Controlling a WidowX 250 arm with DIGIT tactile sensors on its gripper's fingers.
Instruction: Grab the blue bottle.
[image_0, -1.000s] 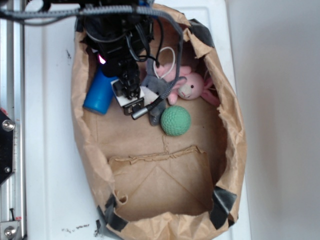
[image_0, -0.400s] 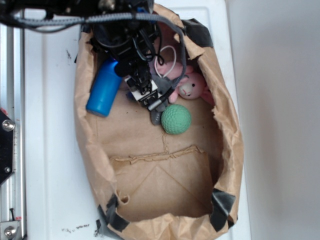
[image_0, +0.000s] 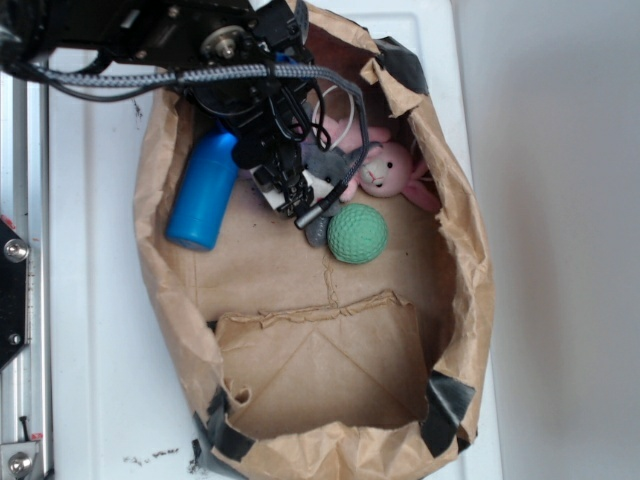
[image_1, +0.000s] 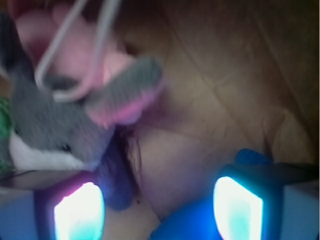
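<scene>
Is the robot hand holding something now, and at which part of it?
Nothing is held. The hand is open beside the blue bottle, near the grey plush; its fingers grip nothing.

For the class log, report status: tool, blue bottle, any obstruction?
Tool open, empty, low in the brown paper bag. Bright-blue plastic bottle lying beside it, ungrasped. Grey plush toy crowding the other side.

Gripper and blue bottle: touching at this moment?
Cannot tell. In the exterior view the gripper sits just beside the blue bottle, its body hiding the near edge; the wrist view is too blurred to show contact or gap.
</scene>
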